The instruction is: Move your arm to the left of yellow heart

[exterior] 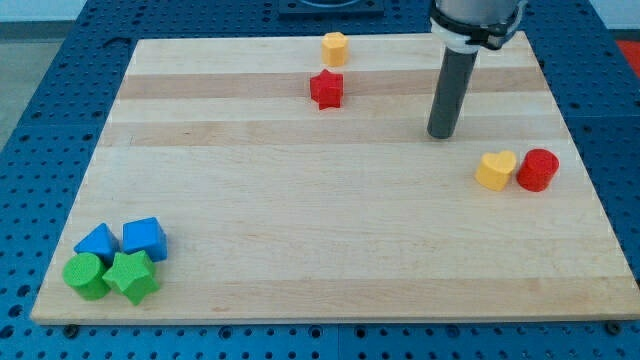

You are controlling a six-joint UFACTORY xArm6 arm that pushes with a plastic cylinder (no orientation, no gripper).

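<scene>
The yellow heart (496,170) lies on the wooden board at the view's right, touching a red cylinder (538,169) on its right side. My rod comes down from the view's top, and my tip (441,134) rests on the board up and to the left of the yellow heart, a short gap away from it. It touches no block.
A yellow hexagon-like block (334,47) and a red star (326,89) sit near the view's top centre. At the bottom left are clustered two blue blocks (98,243) (144,238), a green cylinder (85,275) and a green star (132,276). The board edge (330,318) runs along the bottom.
</scene>
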